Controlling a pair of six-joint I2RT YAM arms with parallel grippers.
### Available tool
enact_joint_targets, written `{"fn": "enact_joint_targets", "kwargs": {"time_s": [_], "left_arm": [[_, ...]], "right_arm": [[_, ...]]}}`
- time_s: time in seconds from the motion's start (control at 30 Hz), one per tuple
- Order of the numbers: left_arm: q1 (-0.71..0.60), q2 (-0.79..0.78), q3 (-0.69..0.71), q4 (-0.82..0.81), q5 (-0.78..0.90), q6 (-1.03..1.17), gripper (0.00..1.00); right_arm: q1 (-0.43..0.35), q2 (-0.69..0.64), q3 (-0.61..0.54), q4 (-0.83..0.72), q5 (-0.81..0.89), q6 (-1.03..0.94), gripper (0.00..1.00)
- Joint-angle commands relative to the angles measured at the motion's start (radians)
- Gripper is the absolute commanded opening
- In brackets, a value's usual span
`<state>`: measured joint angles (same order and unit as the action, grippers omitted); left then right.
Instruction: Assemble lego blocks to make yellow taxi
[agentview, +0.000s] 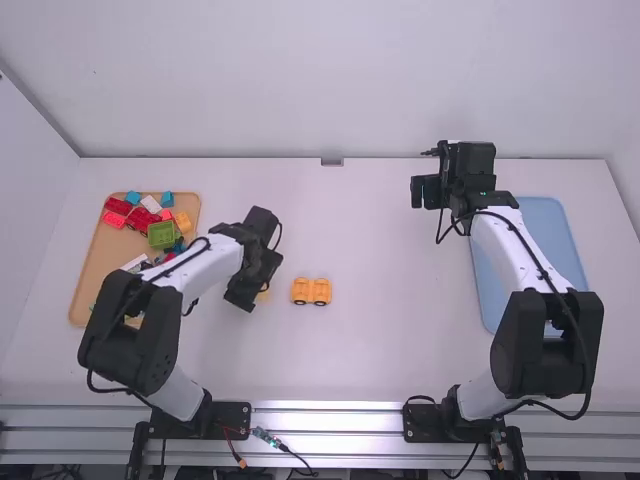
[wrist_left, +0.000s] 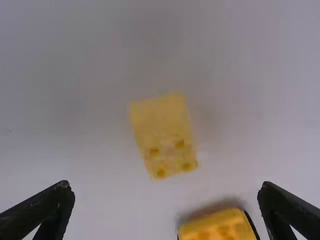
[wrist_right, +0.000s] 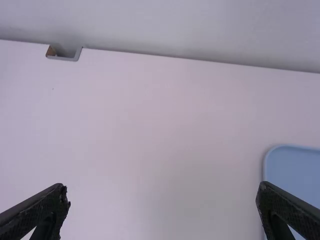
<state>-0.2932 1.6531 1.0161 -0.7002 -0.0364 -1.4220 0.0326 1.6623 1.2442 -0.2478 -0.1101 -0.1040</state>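
My left gripper (agentview: 250, 303) hangs low over the table left of the middle, partly covering a small yellow block (agentview: 263, 293). An orange-yellow wheeled base (agentview: 311, 291) sits just right of it. In the left wrist view my left gripper (wrist_left: 166, 192) is open, its fingers wide apart; the pale yellow block (wrist_left: 162, 135) with several studs at one end lies beyond them, and part of the wheeled base (wrist_left: 218, 227) shows near one finger. Held over the right side of the table, my right gripper (agentview: 418, 192) stands open, and in the right wrist view the gripper (wrist_right: 162, 195) holds nothing.
A tan tray (agentview: 95, 270) with red, green, blue, white and yellow blocks lies at the left, partly under the left arm. A blue tray (agentview: 545, 235) is at the right, partly beneath the right arm. A small grey notch (agentview: 332, 161) marks the table's far edge.
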Motion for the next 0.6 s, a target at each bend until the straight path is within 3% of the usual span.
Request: {"fn": "enact_joint_targets", "kwargs": {"time_s": [0.0, 0.1, 0.13, 0.27, 0.57], "left_arm": [[0.005, -0.031, 0.077, -0.030, -0.005, 0.217, 0.99], [0.002, -0.031, 0.167, -0.026, 0.026, 0.642, 0.99], [0.002, -0.031, 0.177, -0.026, 0.025, 0.691, 0.99], [0.001, -0.031, 0.237, -0.001, -0.057, 1.163, 0.99], [0.000, -0.031, 0.237, 0.179, -0.169, 1.526, 0.99]], "right_arm": [[0.000, 0.004, 0.019, 0.000, -0.002, 0.002, 0.99], [0.000, 0.004, 0.019, -0.003, -0.003, 0.002, 0.99], [0.000, 0.004, 0.019, -0.003, -0.003, 0.002, 0.99], [0.000, 0.004, 0.019, -0.002, -0.002, 0.002, 0.99], [0.000, 0.004, 0.019, -0.003, -0.003, 0.002, 0.99]]}}
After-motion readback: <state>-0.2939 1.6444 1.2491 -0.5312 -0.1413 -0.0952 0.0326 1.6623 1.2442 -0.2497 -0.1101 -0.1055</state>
